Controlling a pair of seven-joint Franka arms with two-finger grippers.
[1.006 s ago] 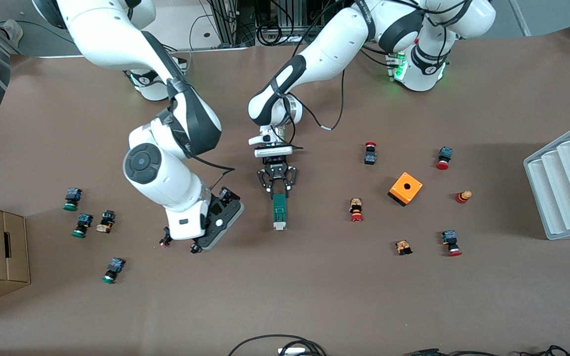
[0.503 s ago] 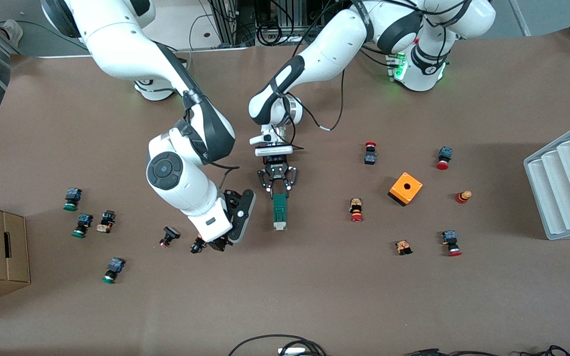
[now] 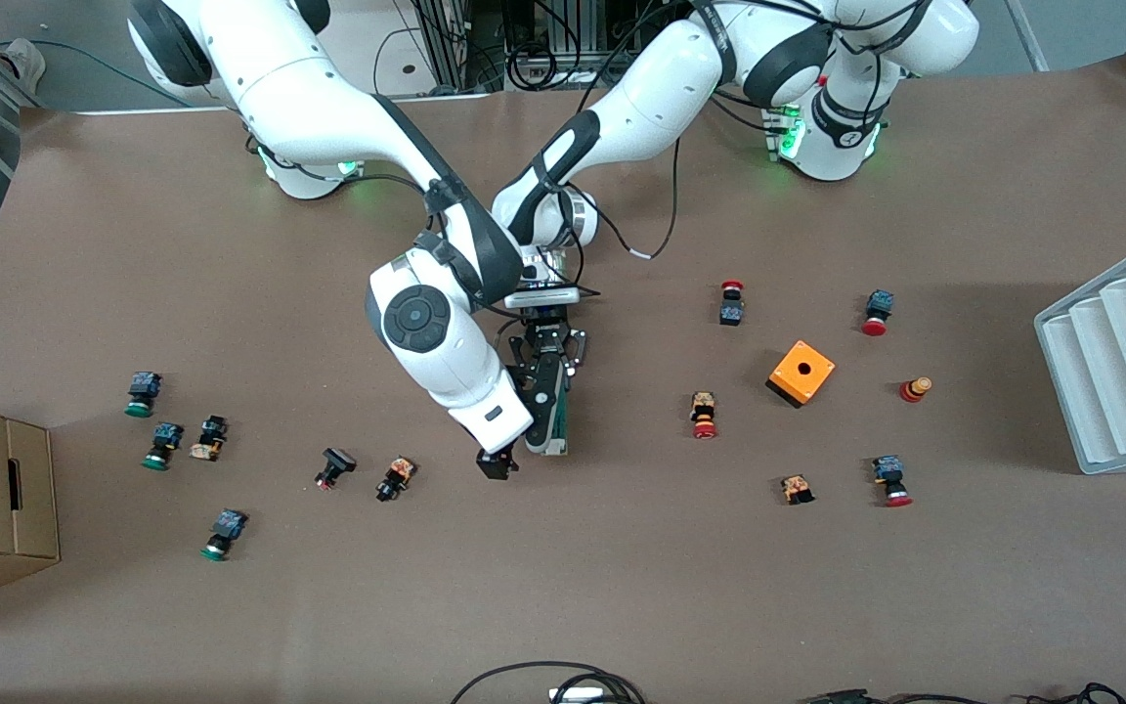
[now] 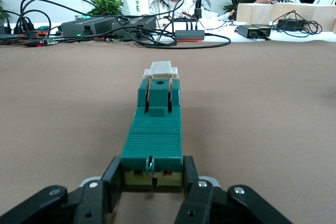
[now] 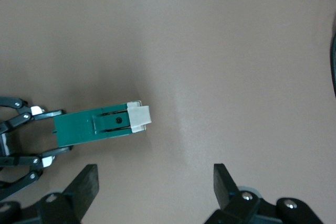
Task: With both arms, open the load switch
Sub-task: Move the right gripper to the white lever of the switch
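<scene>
We had the load switch [image 4: 153, 132] lying on the counter [image 3: 622, 567], its rear end clenched in the left pincer [image 4: 152, 182]. Our right pincer [image 5: 152, 184] hung released over its white slider [image 5: 139, 116]; next it needed to descend and grip it.

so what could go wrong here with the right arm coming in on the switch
The left gripper clamps only the load switch's end farthest from the white slider, so a pull there might pivot or slip it. The open right gripper is off to one side of the slider and may miss it or bump the left fingers.
</scene>
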